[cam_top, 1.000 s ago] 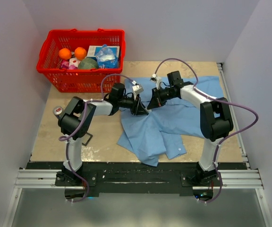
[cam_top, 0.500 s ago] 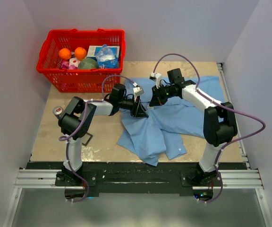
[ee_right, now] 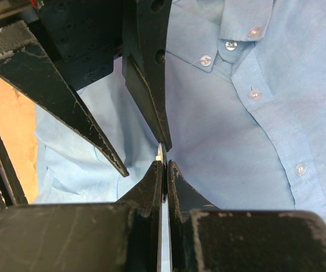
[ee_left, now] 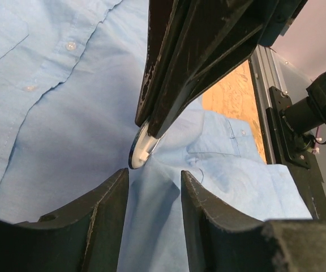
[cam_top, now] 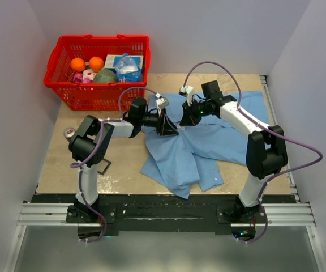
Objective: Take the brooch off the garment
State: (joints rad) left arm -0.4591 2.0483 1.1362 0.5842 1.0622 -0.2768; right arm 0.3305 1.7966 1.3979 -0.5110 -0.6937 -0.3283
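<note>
Right gripper (ee_right: pixel 163 167) pinching small dark round disc brooch (ee_left: pixel 138 148) edge-on, close over thin light blue button-up shirt (ee_left: pixel 61 119), left gripper (ee_left: pixel 153 195) fingers spread, just beside disc.

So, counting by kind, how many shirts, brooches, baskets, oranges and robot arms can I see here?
Light blue shirt: 1
Brooch: 1
Red basket: 1
Oranges: 2
Robot arms, left and right: 2
Total: 7

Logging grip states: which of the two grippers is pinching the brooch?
The right gripper: it is shut on the brooch, which is held edge-on. The left gripper has its jaws apart, gripping nothing, over the garment.
</note>
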